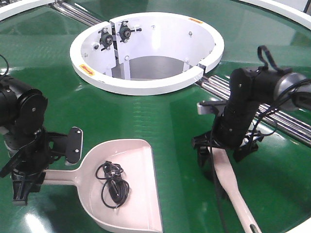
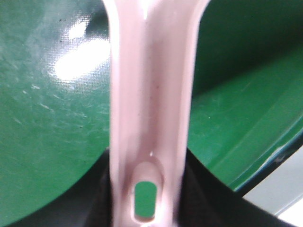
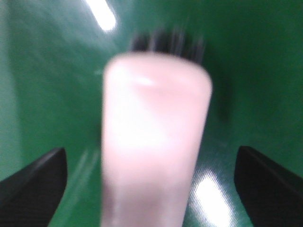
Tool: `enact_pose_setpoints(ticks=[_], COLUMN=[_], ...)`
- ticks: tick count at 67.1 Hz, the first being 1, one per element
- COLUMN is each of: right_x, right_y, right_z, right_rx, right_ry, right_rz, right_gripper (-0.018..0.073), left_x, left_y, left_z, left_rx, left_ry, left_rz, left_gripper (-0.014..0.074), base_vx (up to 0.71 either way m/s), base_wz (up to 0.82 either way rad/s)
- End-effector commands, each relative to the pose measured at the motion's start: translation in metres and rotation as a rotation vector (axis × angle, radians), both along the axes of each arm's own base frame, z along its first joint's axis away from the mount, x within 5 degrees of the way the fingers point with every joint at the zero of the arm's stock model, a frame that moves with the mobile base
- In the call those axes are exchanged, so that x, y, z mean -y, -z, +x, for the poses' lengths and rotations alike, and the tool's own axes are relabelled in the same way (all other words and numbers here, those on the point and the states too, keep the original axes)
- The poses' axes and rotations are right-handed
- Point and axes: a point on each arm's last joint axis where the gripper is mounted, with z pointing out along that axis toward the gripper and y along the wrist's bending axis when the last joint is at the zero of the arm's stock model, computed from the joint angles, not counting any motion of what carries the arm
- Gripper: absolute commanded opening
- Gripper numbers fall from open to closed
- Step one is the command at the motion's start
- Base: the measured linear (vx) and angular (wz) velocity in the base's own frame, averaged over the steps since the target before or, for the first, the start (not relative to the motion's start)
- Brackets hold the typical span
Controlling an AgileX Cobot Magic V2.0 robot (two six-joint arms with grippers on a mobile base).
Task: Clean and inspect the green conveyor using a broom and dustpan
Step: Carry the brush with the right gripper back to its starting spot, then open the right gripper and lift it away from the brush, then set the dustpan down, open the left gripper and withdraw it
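The green conveyor [image 1: 160, 121] fills the front view, with its white ring hub [image 1: 146, 83] at the top centre. The pale pink dustpan [image 1: 131, 194] lies on the belt at lower left, handle pointing left. My left gripper [image 1: 33, 177] is shut on that handle; in the left wrist view the gripper [image 2: 146, 201] has black jaws tight on both sides of the slotted handle [image 2: 151, 94]. The broom [image 1: 233, 187] lies on the belt at lower right. My right gripper [image 1: 224, 151] is above its head, open. In the right wrist view the fingers [image 3: 38, 182] stand wide of the broom [image 3: 156, 137].
A coiled black cable [image 1: 112, 182] lies inside the dustpan. Shiny metal rollers [image 1: 279, 121] run along the right behind the right arm, and more show at the top left [image 1: 77, 12]. The hub opening drops away at the top centre.
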Motion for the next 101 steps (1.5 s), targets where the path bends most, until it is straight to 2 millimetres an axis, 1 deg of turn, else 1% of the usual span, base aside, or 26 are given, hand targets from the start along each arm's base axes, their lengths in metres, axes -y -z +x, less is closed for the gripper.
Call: enact_pose_setpoints(ticks=[1,12,20,25,33,43,44,47,48,51,57,63,66,75,88,101], right_x=[0.002,0.003,0.008,0.012,0.021,0.034,0.035,0.038,0.040,0.043,0.050,0.055,0.057,0.061,0.064,0.065], right_y=[-0.042,-0.075,-0.097,-0.105,-0.118,-0.128,-0.129,-0.128,-0.131,-0.132,-0.133,-0.133,-0.134,-0.140,-0.149,-0.150], right_z=[0.001,-0.004,-0.018,-0.032,-0.063,-0.107,-0.109,-0.121,-0.127,-0.137,-0.161,-0.179,-0.188,-0.204,-0.216,-0.219], right_rx=[0.179,0.357,0.531,0.634,0.805,0.969,0.983,1.018,1.040,1.073,1.134,1.175,1.193,1.238,1.294,1.306], right_ry=[0.006,-0.015,-0.009,-0.025,-0.054,-0.058,-0.057,-0.054,-0.052,-0.049,-0.044,-0.042,-0.039,-0.030,-0.020,-0.020], right_rz=[0.045,0.083,0.122,0.136,0.153,0.177,0.179,0.186,0.190,0.197,0.210,0.220,0.227,0.249,0.272,0.275], right_gripper=[0.0724,0.0709,0.0695,0.0687,0.0663,0.0605,0.0601,0.0573,0.0564,0.0539,0.0452,0.0330,0.0244,-0.0014,-0.0010,-0.0010], left_x=[0.005,0.005,0.005,0.005,0.005,0.005,0.005,0.005,0.005,0.005,0.005,0.005,0.005,0.005,0.005,0.005], left_y=[-0.016,-0.016,-0.016,-0.016,-0.016,-0.016,-0.016,-0.016,-0.016,-0.016,-0.016,-0.016,-0.016,-0.016,-0.016,-0.016], left_z=[-0.002,-0.002,-0.002,-0.002,-0.002,-0.002,-0.002,-0.002,-0.002,-0.002,-0.002,-0.002,-0.002,-0.002,-0.002,-0.002], left_rx=[0.047,0.047,0.047,0.047,0.047,0.047,0.047,0.047,0.047,0.047,0.047,0.047,0.047,0.047,0.047,0.047], left_ry=[0.006,0.006,0.006,0.006,0.006,0.006,0.006,0.006,0.006,0.006,0.006,0.006,0.006,0.006,0.006,0.006], left_rz=[-0.041,-0.041,-0.041,-0.041,-0.041,-0.041,-0.041,-0.041,-0.041,-0.041,-0.041,-0.041,-0.041,-0.041,-0.041,-0.041], left_gripper=[-0.0023,-0.0023,-0.0023,-0.0023,-0.0023,-0.0023,-0.0023,-0.0023,-0.0023,-0.0023,-0.0023,-0.0023,-0.0023,-0.0023,-0.0023,-0.0023], base_vx=[0.00,0.00,0.00,0.00,0.00,0.00,0.00,0.00,0.00,0.00,0.00,0.00,0.00,0.00,0.00,0.00], base_wz=[0.00,0.00,0.00,0.00,0.00,0.00,0.00,0.00,0.00,0.00,0.00,0.00,0.00,0.00,0.00,0.00])
